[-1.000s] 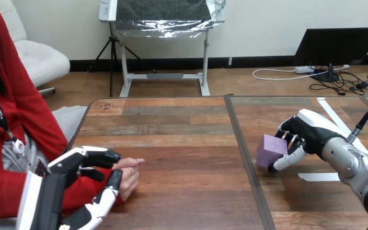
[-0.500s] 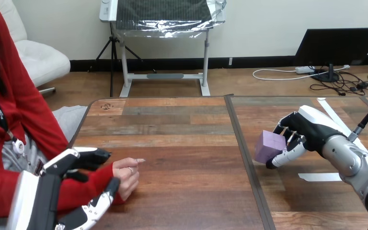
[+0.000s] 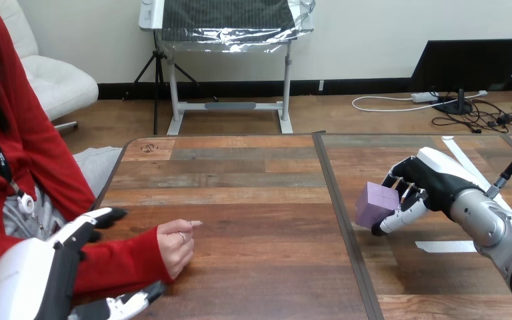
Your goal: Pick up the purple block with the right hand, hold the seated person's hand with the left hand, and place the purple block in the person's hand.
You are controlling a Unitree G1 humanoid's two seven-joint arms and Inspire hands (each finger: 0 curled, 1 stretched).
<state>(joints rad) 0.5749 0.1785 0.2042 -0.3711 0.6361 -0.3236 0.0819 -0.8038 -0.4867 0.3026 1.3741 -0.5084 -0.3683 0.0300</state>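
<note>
Nearest the bottom edge, the left hand [image 3: 47, 257] is seen spread wide, with one finger [image 3: 100, 217] laid over the person's red sleeve [image 3: 117, 267] and its lower digit [image 3: 137, 301] low on the near side, so that the forearm is straddled rather than clasped; nothing is gripped by it, and the holding step is judged not yet done. Just beyond, the person's hand [image 3: 175, 243] is rested on the wooden table [image 3: 253, 267], loosely curled with the knuckles turned up, so no open palm is offered to receive anything. Bare boards are left between that hand and the dark seam [image 3: 345, 220] running front to back, which gives free room for a carry across. Just to the right of the seam, the purple block [image 3: 375, 205] is pinched by the right hand [image 3: 421, 181], with the fingers curled over its top and the thumb pressed in low; whether it has been raised clear of the surface cannot be told. The grip is taken from the right, so the block's left faces are kept free for setting down. A white tape strip [image 3: 443, 245] lies just beside that forearm, and the table's far edge is well apart from both hands.
</note>
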